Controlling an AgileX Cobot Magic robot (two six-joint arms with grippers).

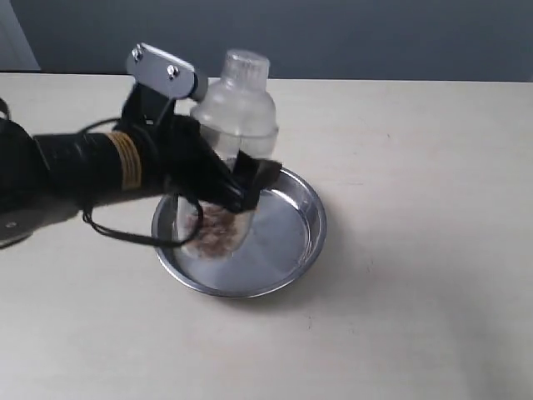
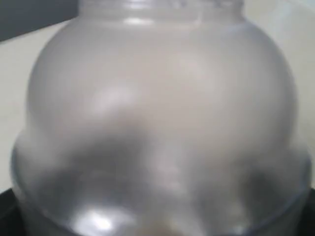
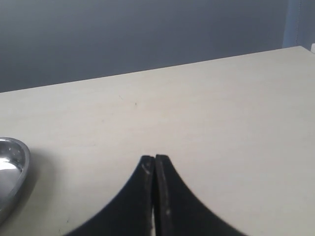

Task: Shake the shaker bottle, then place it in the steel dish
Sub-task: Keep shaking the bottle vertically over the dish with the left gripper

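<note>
The shaker bottle (image 1: 237, 108) is held over the steel dish (image 1: 296, 237), frosted dome and small cap on top, brown beans showing low in its clear body. My left gripper (image 1: 237, 183) is shut on the bottle's middle, its black fingers on both sides. In the left wrist view the frosted dome (image 2: 157, 98) fills the picture and hides the jaws. Whether the bottle's base touches the dish floor I cannot tell. My right gripper (image 3: 155, 158) is shut on nothing, well above bare table, with the dish's rim (image 3: 15, 169) off to one side.
The pale table (image 1: 416, 167) spreads around the dish, with a dark wall behind its far edge. A black cable (image 1: 125, 233) loops from the left arm beside the dish's near-left rim.
</note>
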